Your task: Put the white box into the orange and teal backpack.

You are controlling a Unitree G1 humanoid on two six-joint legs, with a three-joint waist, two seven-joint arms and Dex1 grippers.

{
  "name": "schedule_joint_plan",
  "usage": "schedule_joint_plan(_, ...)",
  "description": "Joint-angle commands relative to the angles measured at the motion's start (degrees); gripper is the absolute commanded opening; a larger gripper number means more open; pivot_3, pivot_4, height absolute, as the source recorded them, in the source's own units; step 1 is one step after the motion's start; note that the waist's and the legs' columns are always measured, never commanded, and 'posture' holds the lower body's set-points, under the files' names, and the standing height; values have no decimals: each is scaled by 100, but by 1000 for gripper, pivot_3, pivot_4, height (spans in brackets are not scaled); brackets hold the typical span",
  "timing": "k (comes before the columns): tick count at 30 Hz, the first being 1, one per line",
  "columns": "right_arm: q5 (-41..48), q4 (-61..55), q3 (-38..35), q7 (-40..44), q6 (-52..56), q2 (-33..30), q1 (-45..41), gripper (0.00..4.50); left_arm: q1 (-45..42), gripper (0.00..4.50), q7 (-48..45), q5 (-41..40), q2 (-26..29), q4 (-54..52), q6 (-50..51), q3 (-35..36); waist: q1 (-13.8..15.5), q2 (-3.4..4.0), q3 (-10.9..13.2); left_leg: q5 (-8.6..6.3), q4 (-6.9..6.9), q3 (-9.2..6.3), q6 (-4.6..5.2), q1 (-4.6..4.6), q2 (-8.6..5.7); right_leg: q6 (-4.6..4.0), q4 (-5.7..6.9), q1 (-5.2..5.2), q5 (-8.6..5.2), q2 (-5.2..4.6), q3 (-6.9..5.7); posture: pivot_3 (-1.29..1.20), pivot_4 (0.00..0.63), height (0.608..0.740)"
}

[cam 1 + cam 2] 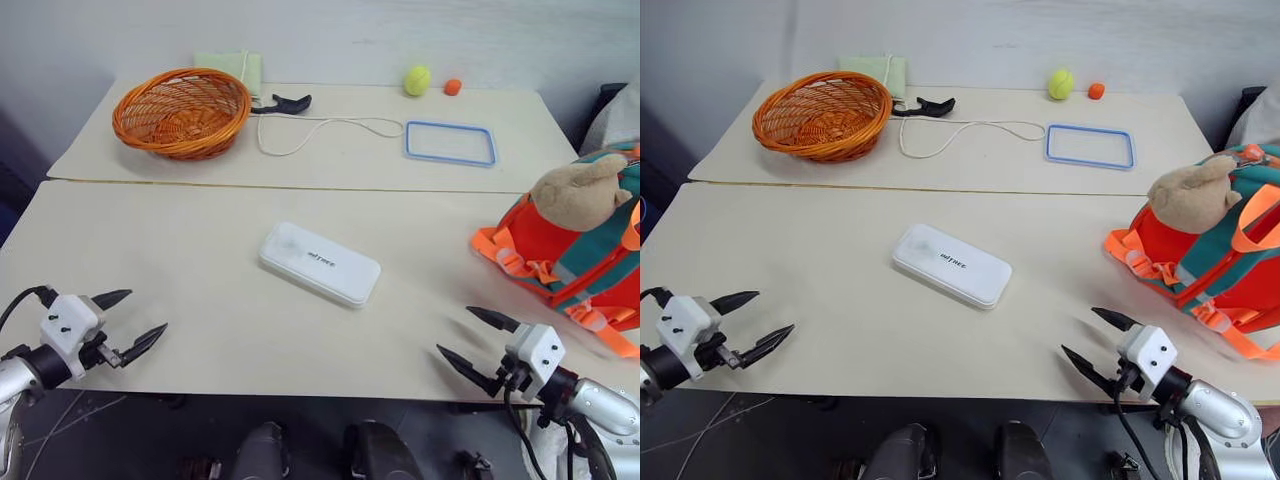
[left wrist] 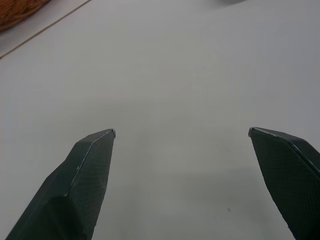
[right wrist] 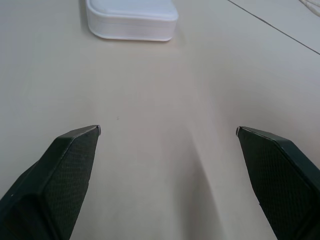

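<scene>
Operator: Status of both units?

Manual: The left end effector (image 1: 130, 320) sits at the lower left of the frame, the right end effector (image 1: 478, 346) at the lower right. Both are released, fingers spread wide, grasping nothing. The white box (image 1: 320, 263) lies flat at the centre of the counter (image 1: 200, 240), well apart from either unit.

Operator: And the target?

Manual: The orange and teal backpack (image 1: 575, 250) rests at the right edge of the frame (a plush toy (image 1: 580, 190) sits on top). You cannot tell from here whether its opening is accessible.

Operator: Risks?

Manual: The box is low and smooth; a one-sided approach would likely push it across the counter instead of seating it. You may also snag a loose strap (image 1: 600, 325) while inserting, dragging the backpack toward the counter edge.
</scene>
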Motion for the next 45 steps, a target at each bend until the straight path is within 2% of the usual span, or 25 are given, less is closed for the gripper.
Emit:
schedule_joint_plan(1,7,182,-165,82,-313,-64,0,4456,-70,4500,52,-140,61,-172,166,91,0,0,0,0,0,0,0,0,0,0,1,0,0,0,0,0,150,740)
schedule_joint_plan(4,82,251,-122,83,-349,-18,-64,4456,-194,4500,-17,-726,36,-484,807,169,1,0,0,0,2,0,0,0,0,0,3,0,0,0,-1,0,150,740)
schedule_joint_plan(7,590,-142,-1,156,198,30,-74,4456,-319,4500,-55,-934,212,-727,1309,93,0,0,0,6,5,-1,-9,0,0,0,8,0,0,0,0,0,150,740)
schedule_joint_plan(9,875,-575,230,391,620,-104,2,4078,-618,4500,63,-1022,290,-878,1666,-87,1,0,0,17,4,-4,-27,1,1,0,11,0,0,0,-1,0,150,740)
schedule_joint_plan(11,955,-1032,502,510,1025,-250,-20,3533,-1056,4110,107,-883,397,-852,1930,-485,4,0,0,21,3,-6,-31,2,1,0,18,-1,0,1,-2,0,150,740)
schedule_joint_plan(13,953,-1295,758,409,1451,-312,-294,2784,-1805,3570,270,-678,335,-589,2175,-1057,19,0,0,23,5,-6,-29,4,0,0,25,-2,0,1,-1,0,150,740)
schedule_joint_plan(16,198,-1234,1274,351,1458,-421,-789,1723,-2837,2590,517,-65,146,-65,2126,-1892,34,-5,-2,28,23,-7,-27,2,-7,0,36,-1,0,-1,-2,0,150,740)
schedule_joint_plan(21,-685,-561,1710,-367,1670,-137,-1732,19,-3991,1003,886,399,-278,850,2109,-2421,-3,-15,-4,30,31,1,-43,-10,-3,0,42,-18,0,11,-1,0,150,740)
schedule_joint_plan(24,-1018,-324,1943,-449,1701,-78,-2120,0,-4554,31,916,777,-513,1632,1879,-2815,6,-15,-5,32,47,3,-45,-18,2,0,65,-24,0,20,0,0,150,740)
schedule_joint_plan(29,-1101,-148,2087,-607,2123,137,-2580,0,-5363,6,838,1124,-1229,2754,1308,-3304,42,-17,-3,26,94,-2,-35,-29,3,0,65,-18,0,18,-2,0,150,740)
schedule_joint_plan(34,-1114,-255,2153,-630,2321,238,-2854,0,-5675,6,691,1341,-1502,3266,1111,-3479,82,-17,-3,25,102,-1,-32,-33,1,1,70,-23,0,16,-1,0,150,740)
schedule_joint_plan(38,-1142,-224,2223,-597,2326,255,-2950,0,-5490,6,357,1270,-1453,3026,1172,-3524,49,-17,-3,26,96,-1,-37,-34,7,0,76,-25,0,22,-3,0,150,740)
schedule_joint_plan(45,-1151,-144,2149,-363,2317,81,-3073,0,-4603,6,-367,812,-1130,1574,1769,-3398,9,-17,-3,26,98,-3,-36,-33,7,0,76,-21,0,20,-2,0,150,740)
